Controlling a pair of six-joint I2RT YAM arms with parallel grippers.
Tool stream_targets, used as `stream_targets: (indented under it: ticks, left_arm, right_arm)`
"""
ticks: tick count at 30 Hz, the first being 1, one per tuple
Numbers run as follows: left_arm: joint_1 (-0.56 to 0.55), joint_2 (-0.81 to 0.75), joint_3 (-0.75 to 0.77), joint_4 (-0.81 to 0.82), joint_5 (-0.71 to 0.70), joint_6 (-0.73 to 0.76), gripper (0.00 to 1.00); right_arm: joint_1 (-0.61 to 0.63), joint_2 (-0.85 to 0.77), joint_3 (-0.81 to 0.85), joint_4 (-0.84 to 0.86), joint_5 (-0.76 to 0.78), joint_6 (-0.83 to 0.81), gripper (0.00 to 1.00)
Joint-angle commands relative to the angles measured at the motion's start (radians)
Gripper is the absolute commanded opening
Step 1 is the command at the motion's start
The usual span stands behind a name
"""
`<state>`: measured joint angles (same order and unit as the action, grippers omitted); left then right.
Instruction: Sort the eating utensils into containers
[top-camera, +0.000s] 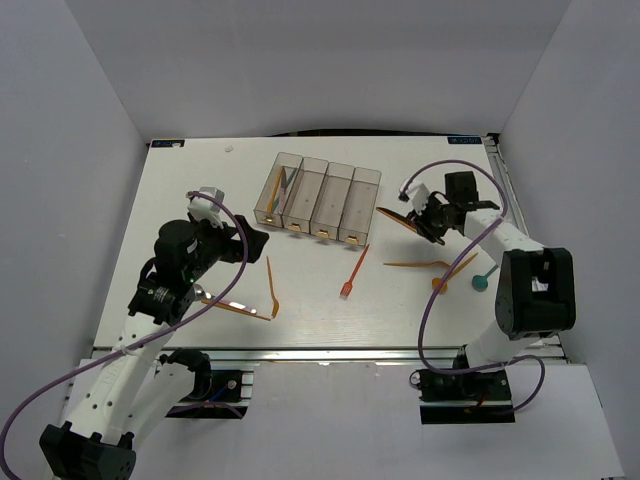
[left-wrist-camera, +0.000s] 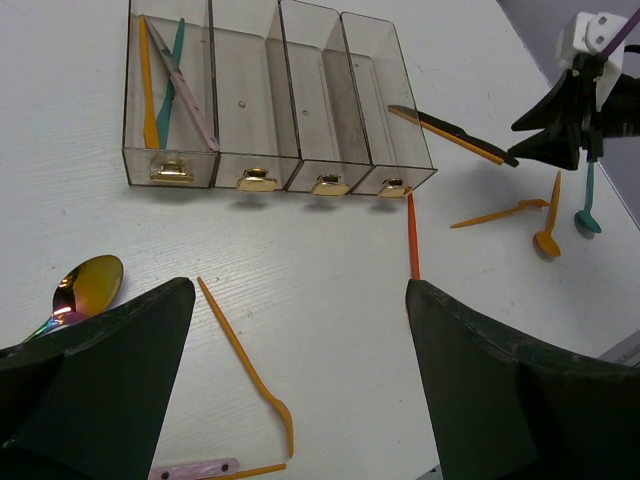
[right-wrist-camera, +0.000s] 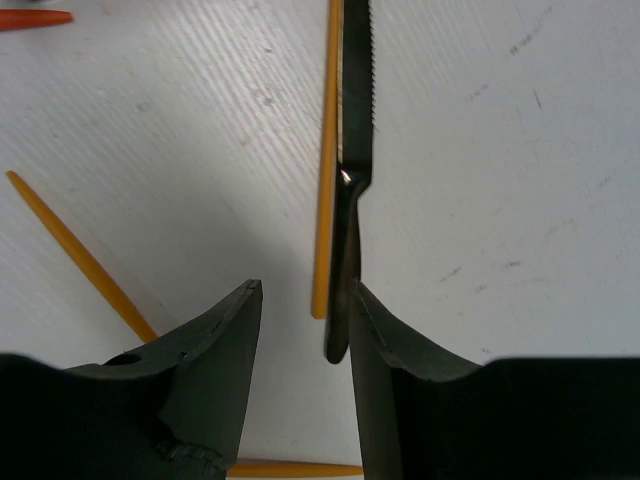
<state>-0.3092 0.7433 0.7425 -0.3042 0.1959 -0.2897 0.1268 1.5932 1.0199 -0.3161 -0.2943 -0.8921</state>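
Observation:
The four joined clear containers stand at the table's back middle, and also show in the left wrist view. The leftmost bin holds an orange, a teal and a pinkish-grey utensil. My right gripper is open and low over the table right of the bins. A black serrated knife lies on the table below its fingers and an orange utensil lies beside the knife, both handle ends under the fingers. My left gripper is open and empty above an orange utensil.
A red-orange fork lies in front of the bins. An orange fork, an orange spoon and a teal spoon lie right of it. An iridescent spoon and a pink-handled knife lie near the left arm.

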Motion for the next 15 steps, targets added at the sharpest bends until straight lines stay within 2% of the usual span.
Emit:
stream_targets:
  ticks: [1,5,15]
  left_arm:
    - [0.002,-0.022,0.0,0.022,0.019,-0.003,0.98]
    - [0.001,-0.025,0.0,0.024,0.022,-0.002,0.98]
    - [-0.01,-0.024,-0.002,0.022,0.023,0.001,0.98]
  right_arm:
    - [-0.061,0.028,0.087,-0.038,-0.009,0.065,0.46]
    - [-0.145,0.063,0.134,-0.089,-0.064,0.062,0.47]
    - [-0.15,0.155,0.152,-0.124,-0.009,-0.008,0.54]
